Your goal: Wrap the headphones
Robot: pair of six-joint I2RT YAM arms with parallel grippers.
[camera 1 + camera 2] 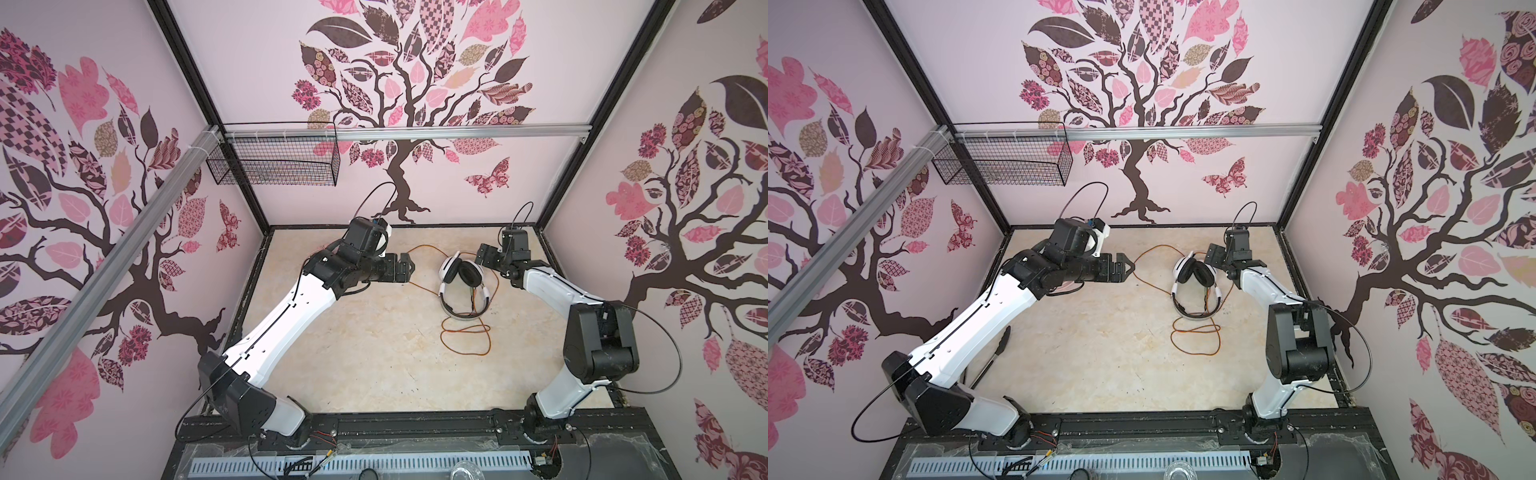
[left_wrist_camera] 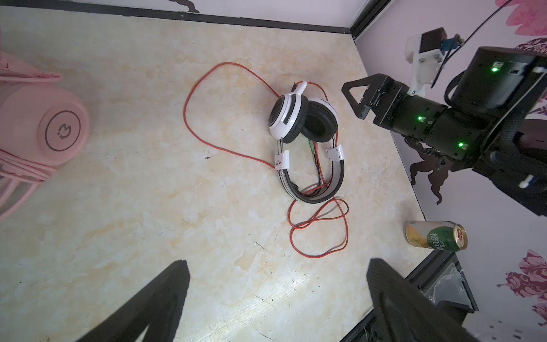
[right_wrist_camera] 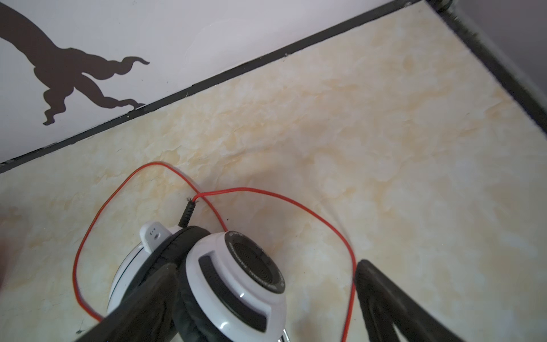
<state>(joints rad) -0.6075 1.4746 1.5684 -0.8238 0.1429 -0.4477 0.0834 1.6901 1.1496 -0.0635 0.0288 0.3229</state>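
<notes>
Left gripper: jaws wide, empty, apart from white headset | Right gripper: jaws wide, empty, near an ear cup | White headset: flat on marbled tabletop, orange-red cable looped loose | Pink headset: by left arm

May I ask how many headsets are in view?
2. The white headset lies on the table; the pink headset shows in the left wrist view, partly cut off.

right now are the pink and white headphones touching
Apart. The left wrist view shows a wide strip of bare table between the pink headphones and the white headphones, red cable included.
</notes>
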